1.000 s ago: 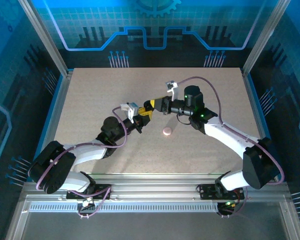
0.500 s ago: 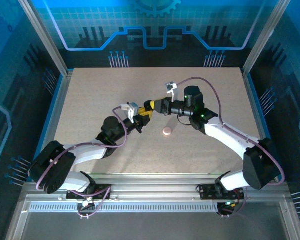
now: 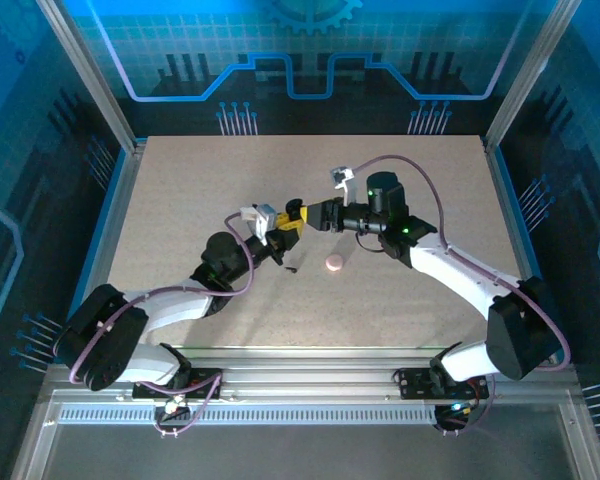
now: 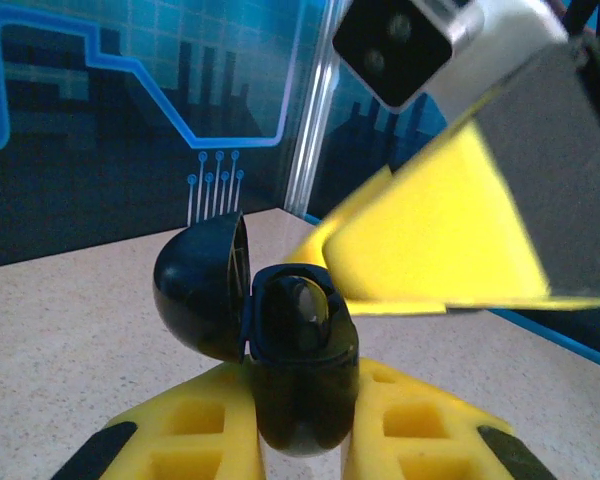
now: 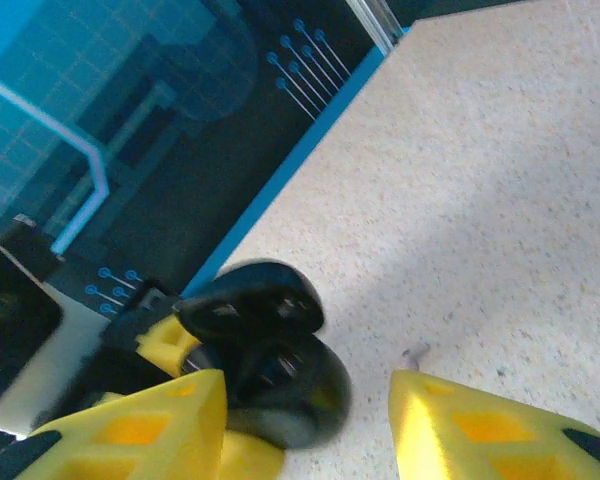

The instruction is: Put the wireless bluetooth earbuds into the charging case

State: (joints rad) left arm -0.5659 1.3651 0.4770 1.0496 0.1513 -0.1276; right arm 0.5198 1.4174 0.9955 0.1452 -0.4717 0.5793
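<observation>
Beige speckled table (image 3: 180,200) is carrying, nearest to me, a tiny black earbud (image 3: 291,268) with a pink disc (image 3: 334,263) near it, not touching. Behind them my left gripper (image 4: 300,425) is squeezing the charging case (image 4: 295,330) over the table middle: glossy black, rounded, its lid standing open. Just beyond, my right gripper (image 5: 308,400) is hanging with jaws partly spread, holding nothing.

Right gripper (image 5: 305,388) jaws, nearly closed one second earlier, now spread wide to either side of charging case (image 4: 295,350). Tiny black bit (image 3: 292,268) now lies on table (image 3: 180,200) on near side of case, toward arm bases. It was not there in both earlier views.
</observation>
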